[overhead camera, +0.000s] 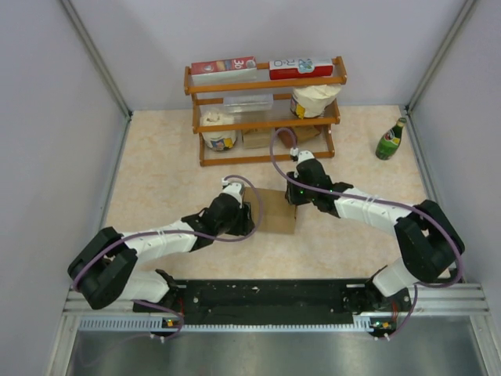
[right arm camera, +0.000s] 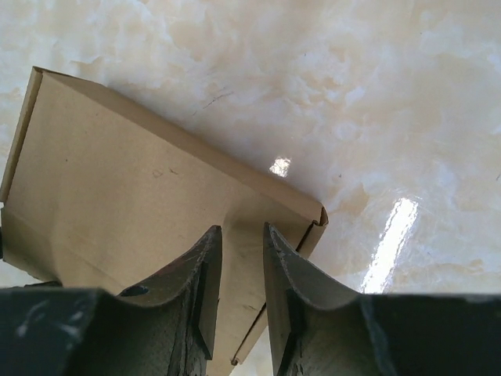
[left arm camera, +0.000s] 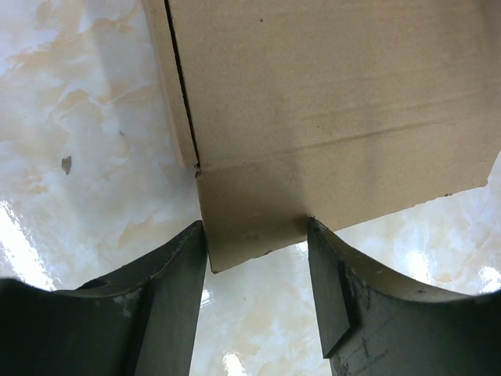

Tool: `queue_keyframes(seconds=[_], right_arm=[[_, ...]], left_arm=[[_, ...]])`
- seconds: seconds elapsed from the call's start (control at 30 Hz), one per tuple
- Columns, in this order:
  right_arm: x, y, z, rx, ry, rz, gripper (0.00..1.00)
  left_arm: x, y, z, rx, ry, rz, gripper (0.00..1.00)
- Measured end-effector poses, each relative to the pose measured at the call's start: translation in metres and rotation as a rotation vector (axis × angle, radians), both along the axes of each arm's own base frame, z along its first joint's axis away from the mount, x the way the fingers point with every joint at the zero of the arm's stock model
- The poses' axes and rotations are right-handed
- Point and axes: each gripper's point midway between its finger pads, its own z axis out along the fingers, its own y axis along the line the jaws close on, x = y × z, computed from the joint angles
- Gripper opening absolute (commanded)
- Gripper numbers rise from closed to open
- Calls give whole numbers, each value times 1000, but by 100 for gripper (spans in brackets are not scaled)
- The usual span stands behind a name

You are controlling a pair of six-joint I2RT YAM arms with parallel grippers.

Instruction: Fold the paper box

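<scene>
The paper box [overhead camera: 277, 213] is a flat, plain brown carton lying on the marbled table between my two arms. My left gripper [overhead camera: 249, 216] is at its left edge. In the left wrist view the left gripper [left arm camera: 256, 235] stands open, with a corner flap of the box [left arm camera: 329, 94] reaching in between the fingertips. My right gripper [overhead camera: 293, 193] is over the box's far right corner. In the right wrist view the right gripper [right arm camera: 241, 235] has only a narrow gap, hovering over the box [right arm camera: 117, 188] near its folded corner, with nothing pinched.
A wooden shelf [overhead camera: 338, 88] stands at the back, holding red-and-white cartons [overhead camera: 223, 67] on top and white tubs [overhead camera: 218, 130] below. A green bottle [overhead camera: 391, 139] stands at the back right. Grey walls close in the table on the left and right.
</scene>
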Motion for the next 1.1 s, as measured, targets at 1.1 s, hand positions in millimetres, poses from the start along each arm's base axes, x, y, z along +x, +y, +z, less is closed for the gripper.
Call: queue_keyframes(seconds=[1.1], right_arm=[[14,4,-7,32,19,4,26]], left_arm=[[13,4,-6,66,-42,12,59]])
